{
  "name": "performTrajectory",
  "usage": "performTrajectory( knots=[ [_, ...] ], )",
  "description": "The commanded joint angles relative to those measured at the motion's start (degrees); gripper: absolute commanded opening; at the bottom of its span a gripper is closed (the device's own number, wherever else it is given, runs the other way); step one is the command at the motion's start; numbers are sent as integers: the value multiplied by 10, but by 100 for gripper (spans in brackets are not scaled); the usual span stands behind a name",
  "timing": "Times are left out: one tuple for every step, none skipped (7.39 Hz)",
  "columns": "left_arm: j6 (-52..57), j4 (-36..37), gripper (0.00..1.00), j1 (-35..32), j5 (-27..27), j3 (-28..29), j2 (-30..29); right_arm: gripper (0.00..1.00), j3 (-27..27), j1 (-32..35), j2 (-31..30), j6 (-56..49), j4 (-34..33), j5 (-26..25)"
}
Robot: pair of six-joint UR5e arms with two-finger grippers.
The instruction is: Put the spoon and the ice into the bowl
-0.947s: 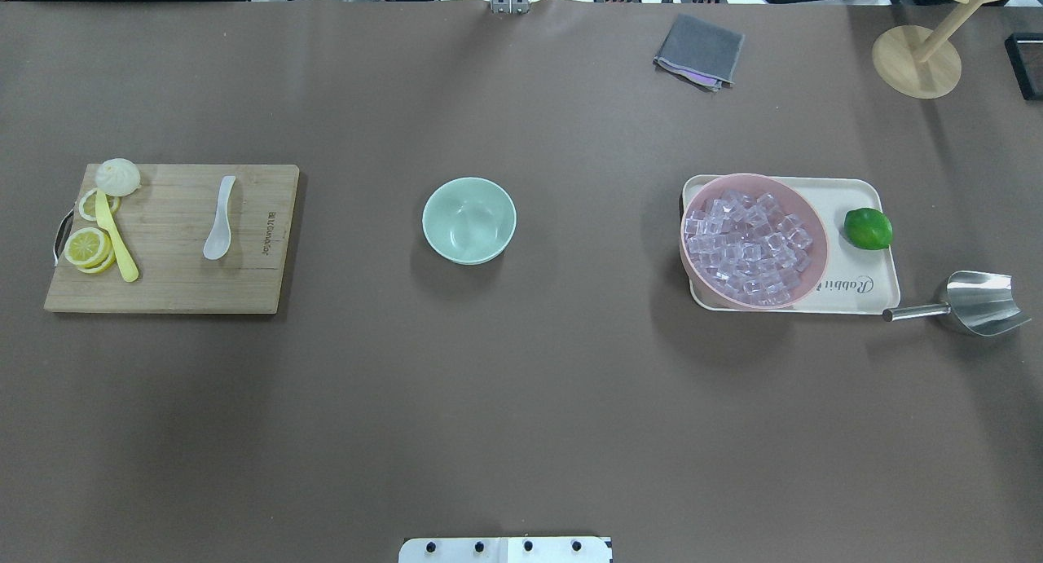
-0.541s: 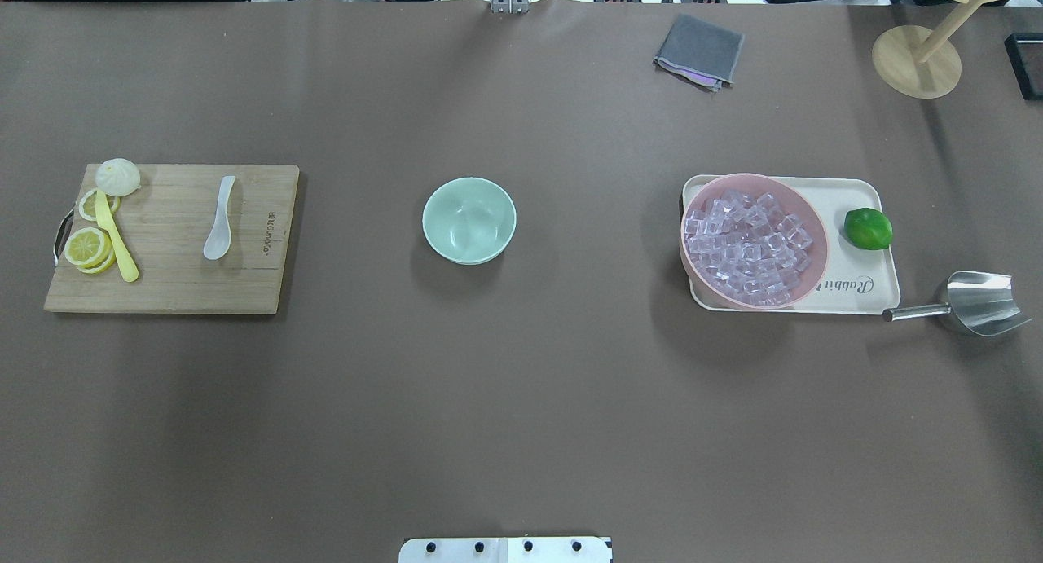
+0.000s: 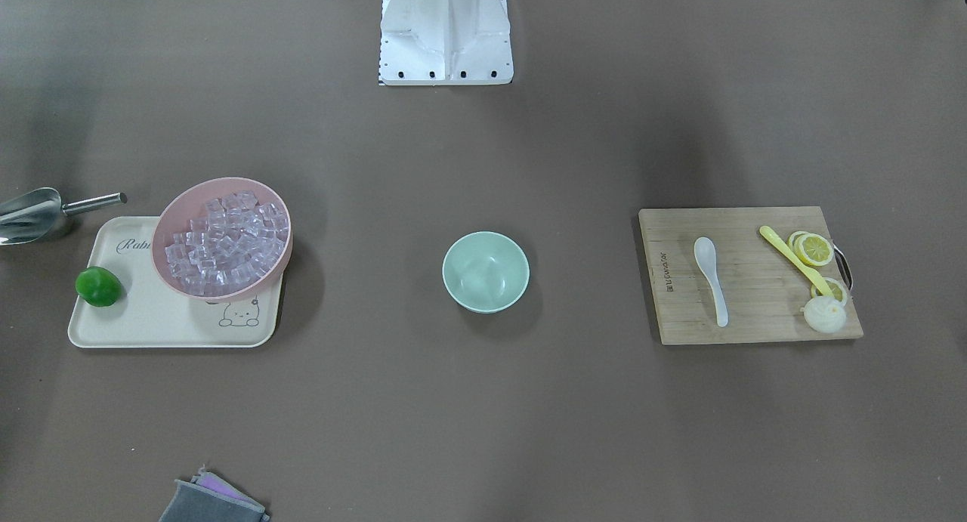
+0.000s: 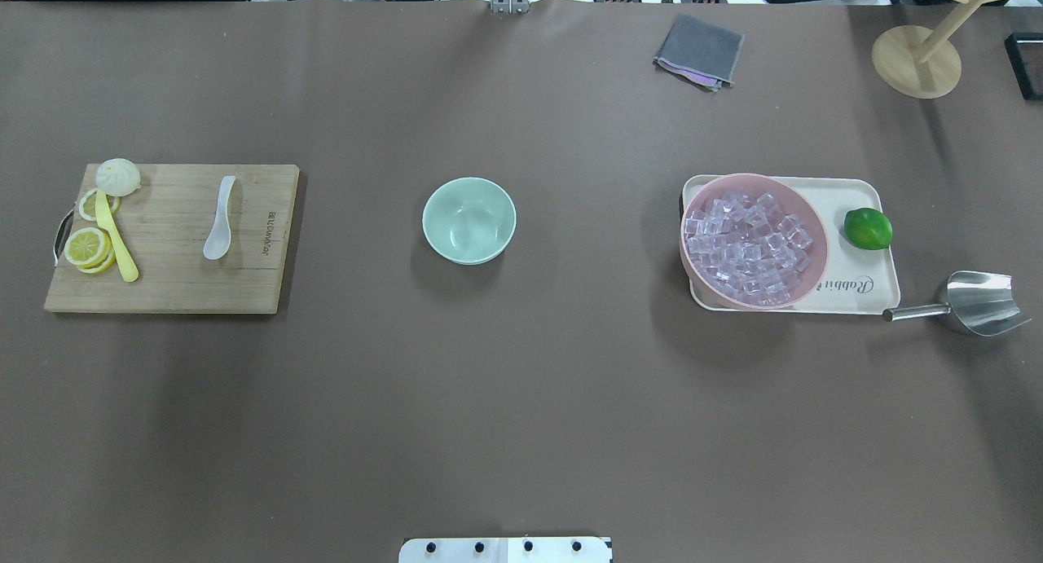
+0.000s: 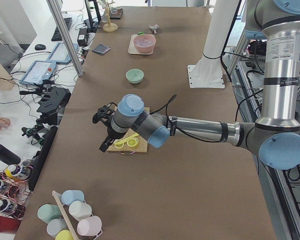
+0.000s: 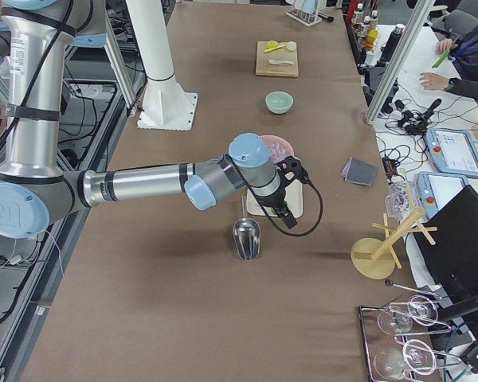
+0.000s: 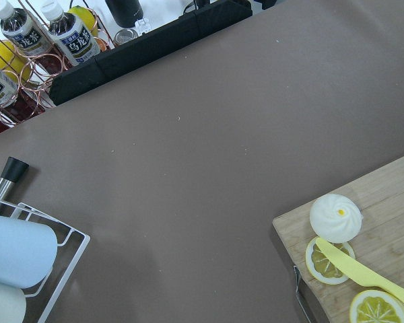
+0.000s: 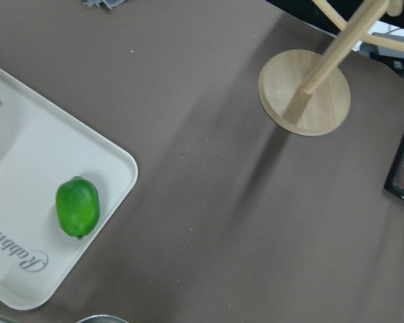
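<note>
The white spoon [image 4: 220,221] lies on a wooden cutting board [image 4: 163,290] on the left of the overhead view; it also shows in the front view [image 3: 710,276]. The mint-green bowl [image 4: 469,220] stands empty at the table's middle. The ice [image 4: 745,245] fills a pink bowl [image 4: 820,253] on a cream tray [image 4: 876,290]. My left gripper [image 5: 101,114] hangs above the board's outer end. My right gripper [image 6: 293,169] hangs above the tray's outer end. They show only in the side views, so I cannot tell whether they are open or shut.
A yellow knife [image 4: 114,237], lemon slices [image 4: 86,247] and a bun [image 4: 118,176] share the board. A lime [image 4: 868,228] sits on the tray, with a metal scoop [image 4: 974,304] beside it. A grey cloth [image 4: 699,51] and a wooden stand [image 4: 916,61] are at the far right.
</note>
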Motion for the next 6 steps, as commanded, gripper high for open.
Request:
performTrajectory(
  knots=[
    [-80, -28, 99, 43, -18, 6, -36, 100, 2, -48, 35, 46, 11, 12],
    [-124, -30, 98, 81, -18, 5, -58, 100, 8, -92, 74, 136, 11, 10],
    [-177, -27, 98, 134, -17, 8, -81, 100, 11, -136, 111, 214, 9, 3],
    [-230, -23, 98, 178, -12, 15, -103, 100, 13, -169, 135, 264, 8, -17],
    [-298, -24, 98, 204, -10, 36, -128, 100, 17, -206, 151, 308, 6, -59],
    [-366, -24, 98, 224, -8, 60, -152, 100, 24, -239, 152, 335, 2, -104]
  ],
)
